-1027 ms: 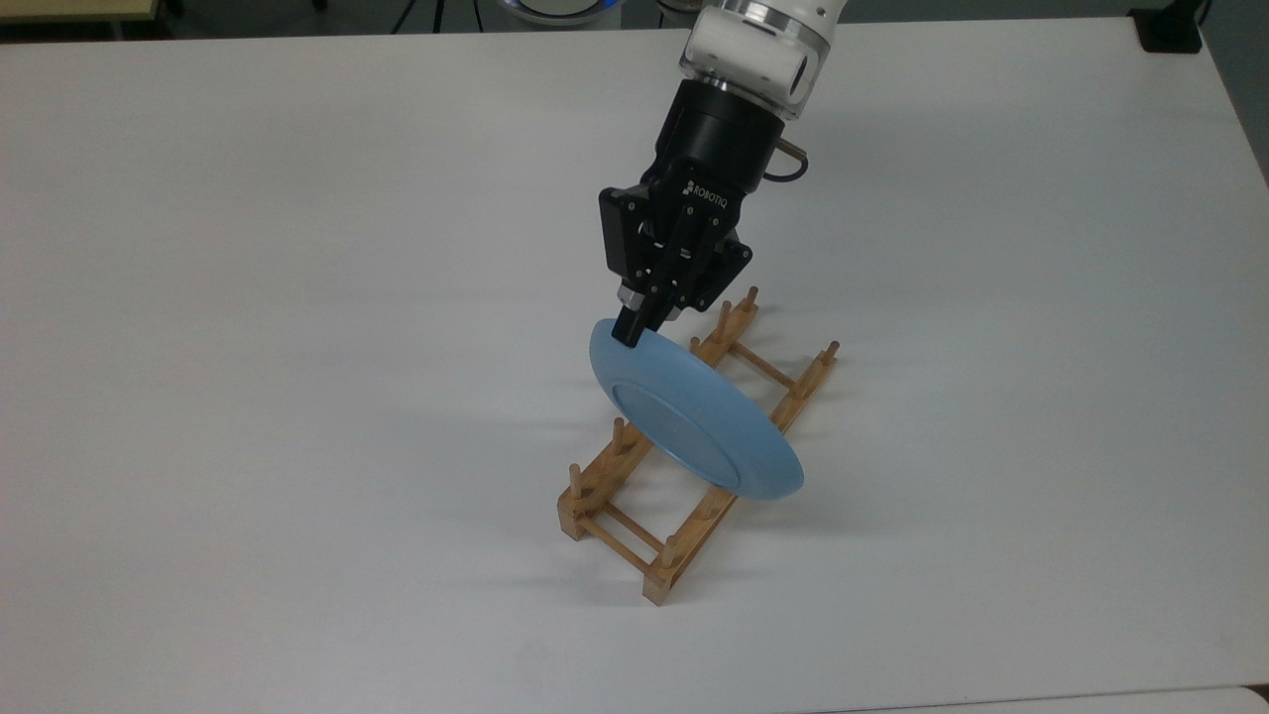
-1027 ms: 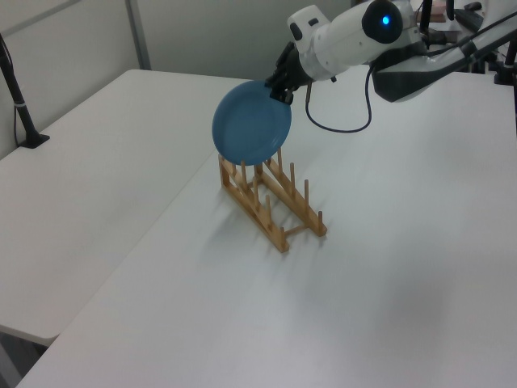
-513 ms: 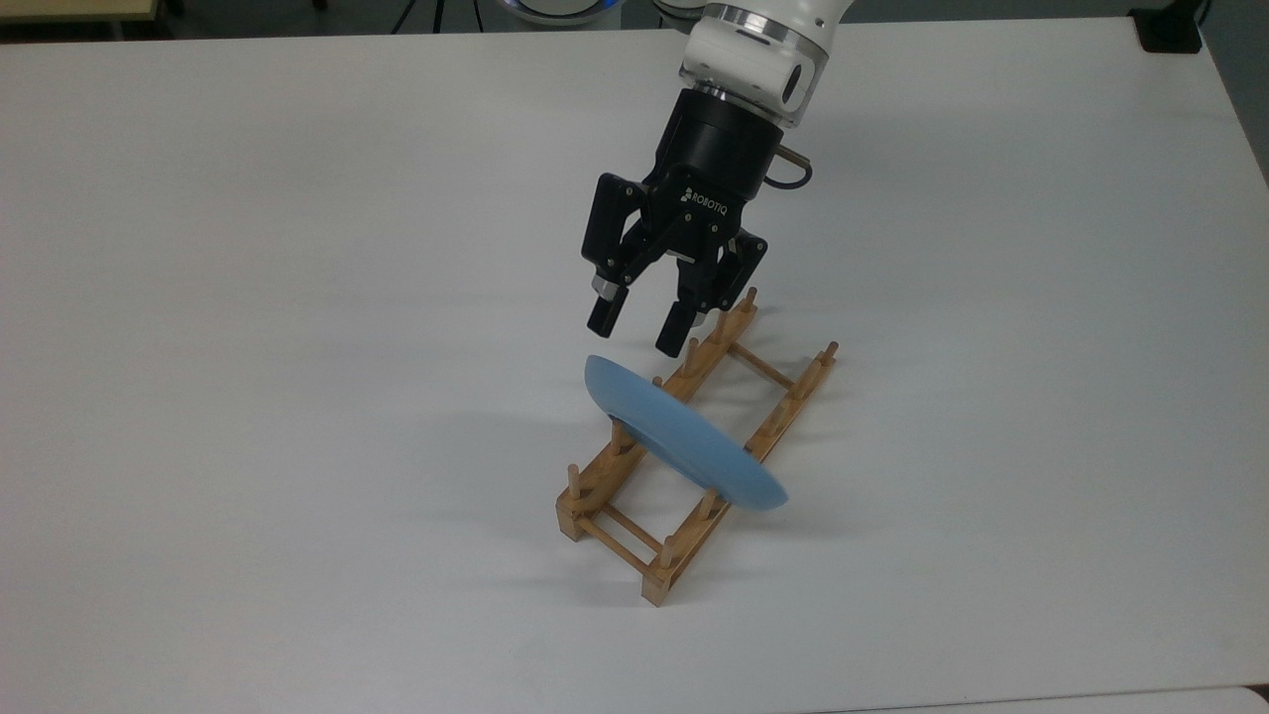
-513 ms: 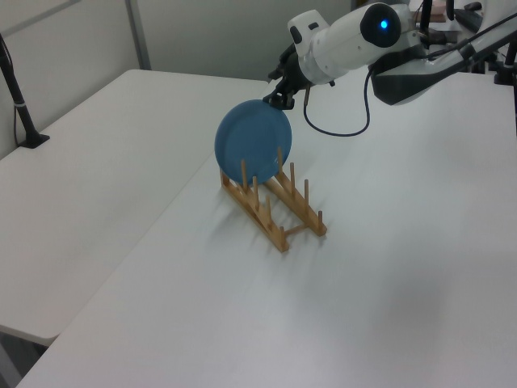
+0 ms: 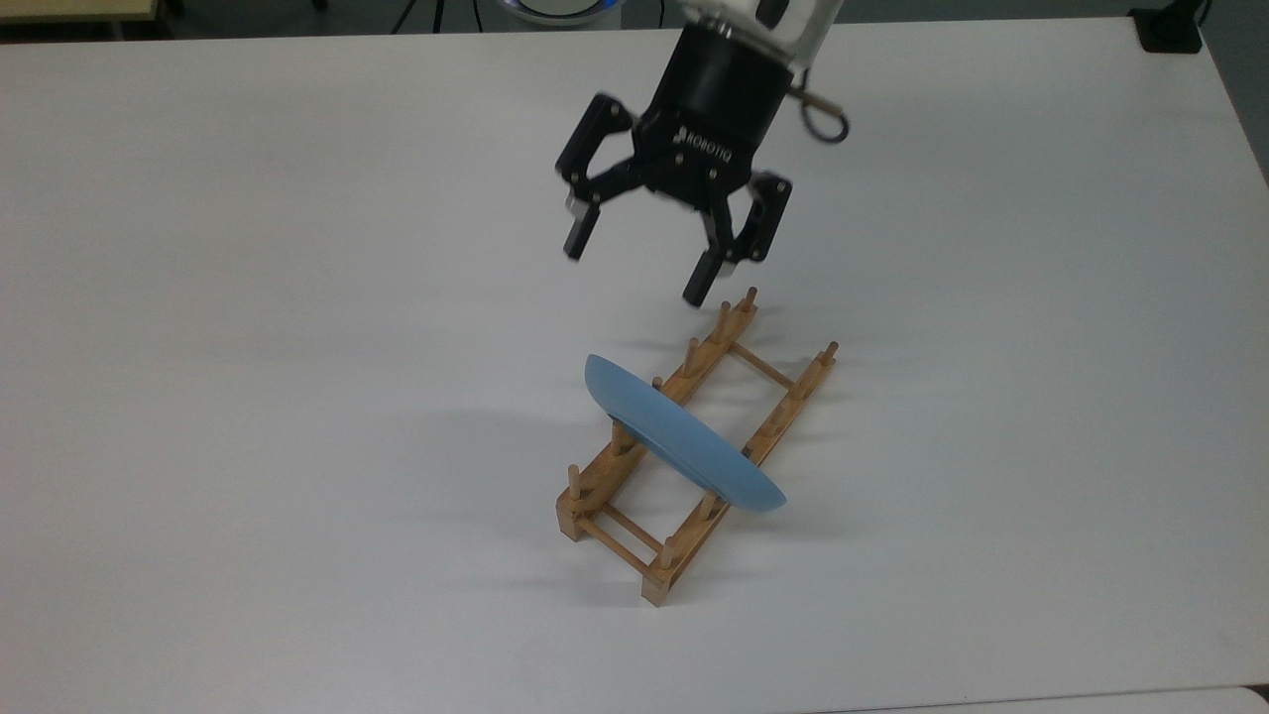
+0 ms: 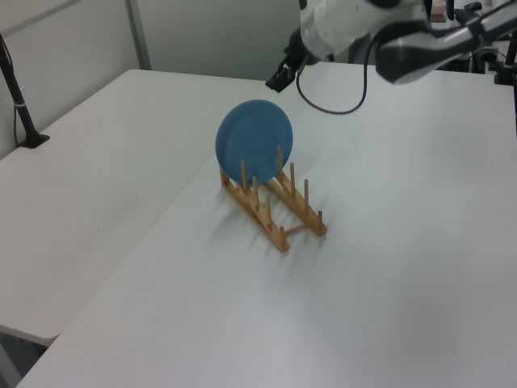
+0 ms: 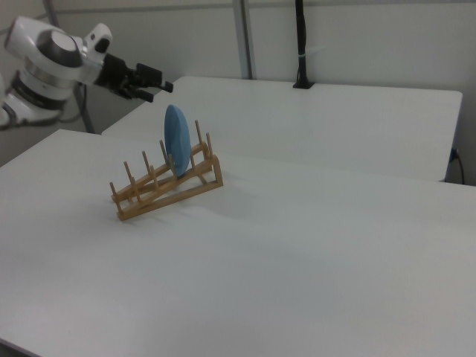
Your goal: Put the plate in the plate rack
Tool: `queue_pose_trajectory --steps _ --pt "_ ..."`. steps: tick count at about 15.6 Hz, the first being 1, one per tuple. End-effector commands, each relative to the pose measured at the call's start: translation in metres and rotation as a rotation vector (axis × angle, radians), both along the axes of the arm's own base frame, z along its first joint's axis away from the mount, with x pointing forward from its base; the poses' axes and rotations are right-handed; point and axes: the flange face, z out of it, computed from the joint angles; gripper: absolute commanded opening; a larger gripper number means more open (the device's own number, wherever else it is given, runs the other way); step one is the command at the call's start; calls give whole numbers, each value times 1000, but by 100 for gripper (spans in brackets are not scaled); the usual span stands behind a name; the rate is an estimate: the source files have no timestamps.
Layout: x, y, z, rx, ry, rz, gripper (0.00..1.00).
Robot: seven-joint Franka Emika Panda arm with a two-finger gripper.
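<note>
One plate (image 5: 684, 446) stands on edge in the one rack (image 5: 694, 446), between pegs in the half nearer the top view's bottom, leaning slightly. In the left view the plate (image 6: 254, 141) sits at the rack's (image 6: 275, 206) far end. One gripper (image 5: 639, 266) hangs above and apart from the plate, its fingers spread wide and holding nothing. The rack rests on a white table (image 5: 248, 347). In the right view a second white table (image 7: 357, 119) stands behind, with a black post (image 7: 301, 44) on it and pale wall panels beyond.
</note>
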Motion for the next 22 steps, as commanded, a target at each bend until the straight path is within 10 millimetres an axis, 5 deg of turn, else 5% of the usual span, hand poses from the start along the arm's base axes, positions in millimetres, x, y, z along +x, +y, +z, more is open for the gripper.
queue_pose_trajectory --steps 1,8,14,16,22 --pt "-30 1 46 216 95 -176 100" --pt "-83 -60 115 615 393 -427 100" --pt "-109 -120 117 726 568 -564 100" --pt "-115 -143 120 724 596 -487 100" --pt "-104 -168 96 564 667 -118 100"
